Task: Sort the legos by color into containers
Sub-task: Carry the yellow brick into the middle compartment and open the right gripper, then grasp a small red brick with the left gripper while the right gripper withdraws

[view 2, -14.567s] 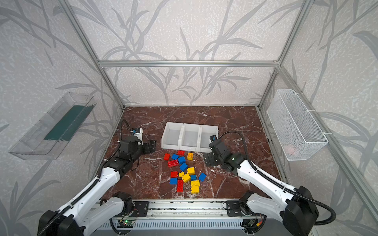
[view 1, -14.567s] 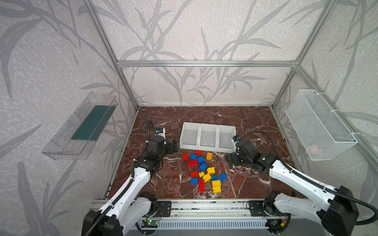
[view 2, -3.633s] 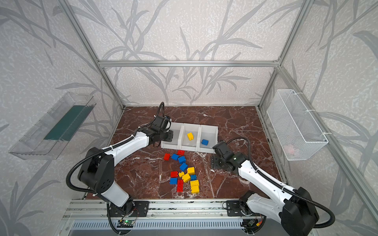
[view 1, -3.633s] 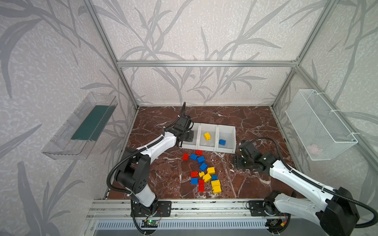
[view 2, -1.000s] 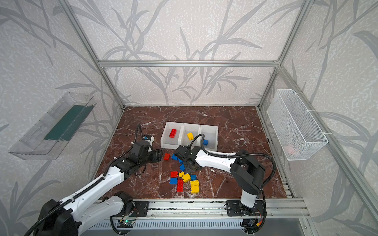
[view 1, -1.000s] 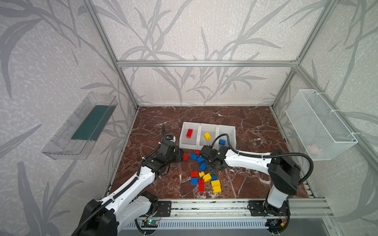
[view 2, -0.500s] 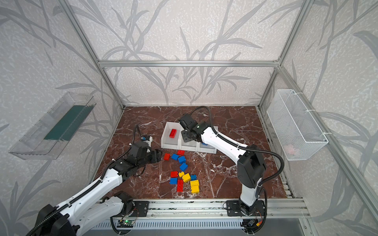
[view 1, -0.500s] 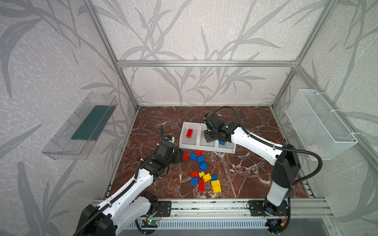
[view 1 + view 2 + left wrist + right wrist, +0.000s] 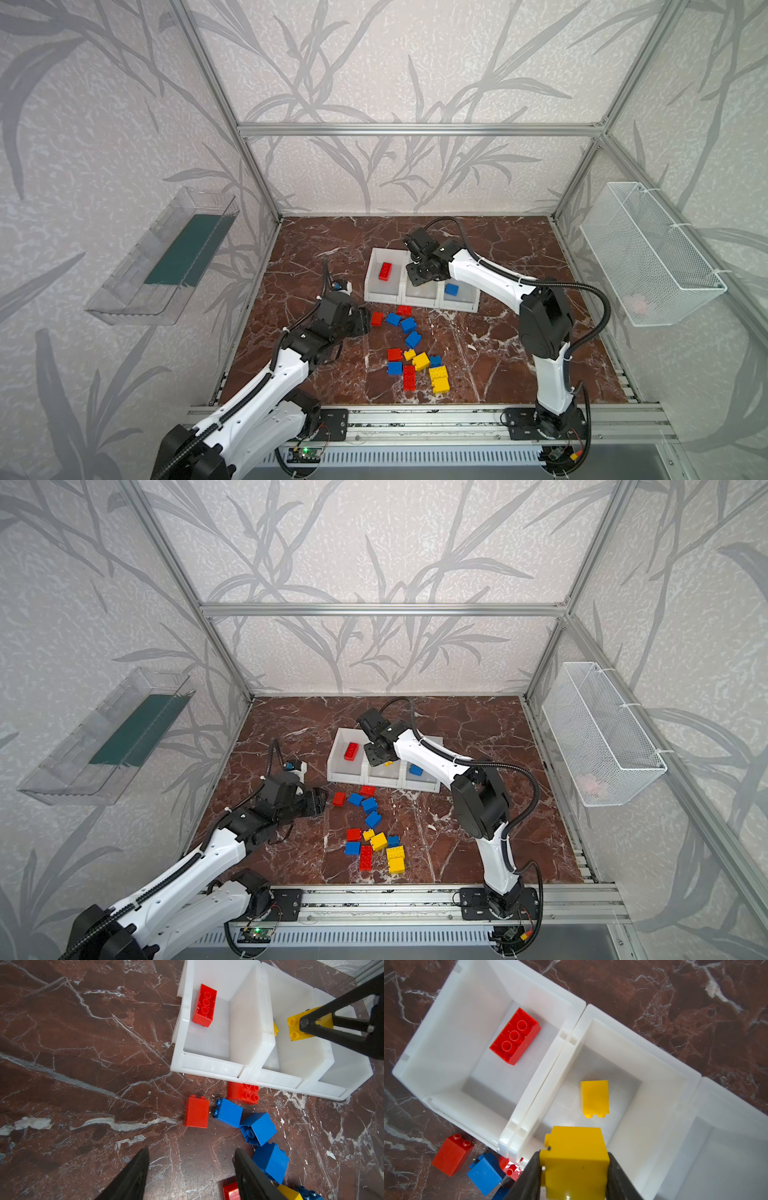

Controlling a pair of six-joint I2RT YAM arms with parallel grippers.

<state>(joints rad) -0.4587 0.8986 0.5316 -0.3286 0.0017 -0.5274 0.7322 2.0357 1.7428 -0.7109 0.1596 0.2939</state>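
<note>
The left gripper (image 9: 192,1169) hangs low, jaws apart and empty. The small red lego (image 9: 196,1112) lies straight ahead of it on the marble, just short of the containers (image 9: 207,1068). The right gripper (image 9: 574,1169) is clamped on a yellow lego (image 9: 576,1155) directly above the middle bin (image 9: 623,1043) — a plain drop from there, I'd say.

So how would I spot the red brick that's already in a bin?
Find the three white bins on the marble floor. In both top views the leftmost bin holds one long red brick, the only red one off the floor, lying hollow side up.
</note>
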